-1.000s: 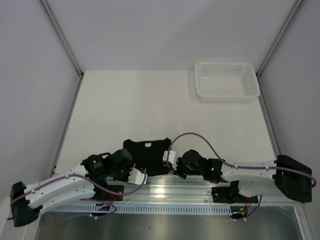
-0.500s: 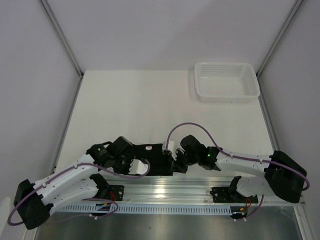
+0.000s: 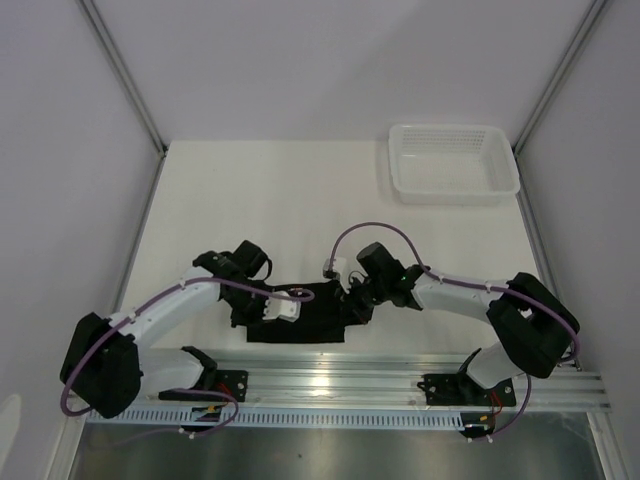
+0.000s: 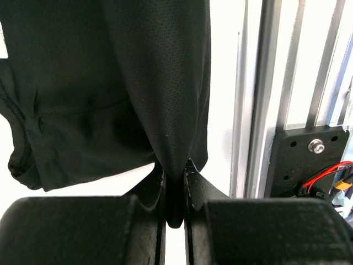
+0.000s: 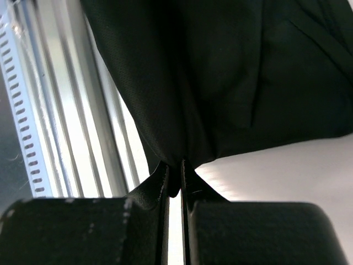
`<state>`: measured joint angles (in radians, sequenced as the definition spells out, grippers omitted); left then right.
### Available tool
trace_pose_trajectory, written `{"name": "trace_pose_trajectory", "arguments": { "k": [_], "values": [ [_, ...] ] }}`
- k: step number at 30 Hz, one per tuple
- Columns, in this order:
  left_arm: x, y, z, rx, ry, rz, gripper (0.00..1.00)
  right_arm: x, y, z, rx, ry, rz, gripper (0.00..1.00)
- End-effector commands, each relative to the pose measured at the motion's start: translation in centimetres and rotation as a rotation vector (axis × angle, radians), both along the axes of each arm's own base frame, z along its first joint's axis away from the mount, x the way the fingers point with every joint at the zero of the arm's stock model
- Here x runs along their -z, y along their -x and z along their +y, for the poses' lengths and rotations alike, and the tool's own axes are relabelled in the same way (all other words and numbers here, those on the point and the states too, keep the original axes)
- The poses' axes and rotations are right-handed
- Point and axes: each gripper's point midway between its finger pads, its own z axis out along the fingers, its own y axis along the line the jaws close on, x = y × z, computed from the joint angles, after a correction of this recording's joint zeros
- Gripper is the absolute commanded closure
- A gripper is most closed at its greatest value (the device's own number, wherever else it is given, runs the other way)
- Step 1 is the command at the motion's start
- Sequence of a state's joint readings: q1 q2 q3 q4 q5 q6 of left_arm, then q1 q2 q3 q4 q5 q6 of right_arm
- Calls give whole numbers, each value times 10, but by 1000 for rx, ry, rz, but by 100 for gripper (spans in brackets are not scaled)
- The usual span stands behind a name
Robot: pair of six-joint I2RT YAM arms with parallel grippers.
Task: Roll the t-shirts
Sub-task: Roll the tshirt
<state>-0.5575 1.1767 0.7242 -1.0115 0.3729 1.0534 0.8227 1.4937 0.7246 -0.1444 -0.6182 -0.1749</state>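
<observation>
White basket (image 3: 455,192) well beyond t-shirt (image 3: 315,320)

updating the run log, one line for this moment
left gripper jaws shut on t-shirt | right gripper jaws shut on t-shirt | basket empty

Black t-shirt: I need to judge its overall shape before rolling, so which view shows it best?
Top external: the black t-shirt shows nearly whole, folded into a rough rectangle. The wrist views show only close-up fabric pinched in the left gripper and the right gripper.

Lab: white-walled enclosure (image 3: 330,60), aluminium rail (image 3: 400,375)
</observation>
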Motion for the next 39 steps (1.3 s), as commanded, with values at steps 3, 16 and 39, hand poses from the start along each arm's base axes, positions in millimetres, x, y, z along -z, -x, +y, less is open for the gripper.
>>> {"name": "trace_pose_trajectory", "arguments": {
  "k": [3, 16, 39],
  "values": [
    [-4, -14, 3, -17, -6, 87, 93, -5, -22, 3, 31, -23, 5, 91],
    [9, -35, 4, -77, -5, 131, 99, -43, -71, -8, 249, -23, -223, 53],
    [9, -56, 1, -182, 16, 135, 82, -69, -40, 91, 202, -484, -395, 98]
  ]
}}
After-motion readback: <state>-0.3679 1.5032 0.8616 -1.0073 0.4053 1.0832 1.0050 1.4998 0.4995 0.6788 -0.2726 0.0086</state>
